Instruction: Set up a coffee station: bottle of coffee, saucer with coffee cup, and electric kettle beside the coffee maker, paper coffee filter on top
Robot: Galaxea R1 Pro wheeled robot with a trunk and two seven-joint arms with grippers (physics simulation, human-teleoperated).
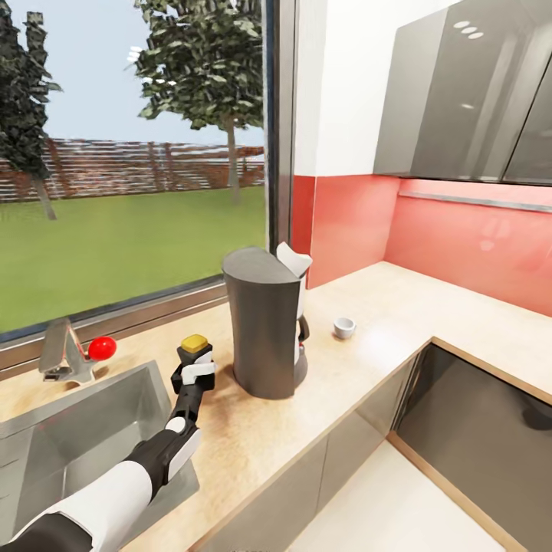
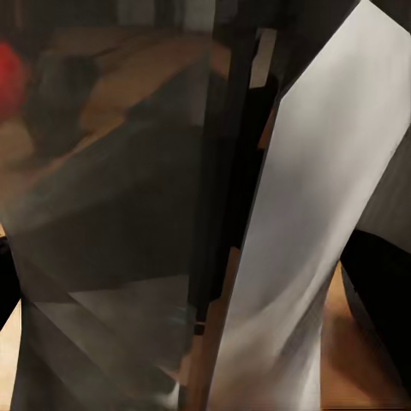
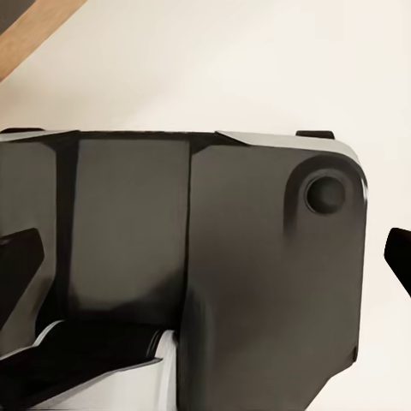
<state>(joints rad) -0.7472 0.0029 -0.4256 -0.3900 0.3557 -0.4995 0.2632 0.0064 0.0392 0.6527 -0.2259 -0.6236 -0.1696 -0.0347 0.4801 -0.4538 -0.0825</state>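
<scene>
The left gripper point(image 1: 195, 366), clamped around the bottle of coffee point(image 1: 195, 344), holds it upright on the kitchen countertop point(image 1: 383, 307) just beside the coffee maker point(image 1: 264, 322), apparently to place it there.

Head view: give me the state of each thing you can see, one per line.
coffee maker: upright on the countertop.
paper coffee filter: on the coffee maker's top.
bottle of coffee: upright, in the left gripper.
coffee cup: upright on the countertop, no saucer under it.

Coffee maker point(image 1: 264, 322) blocks rightward; bare countertop point(image 1: 399, 307) beyond.
</scene>
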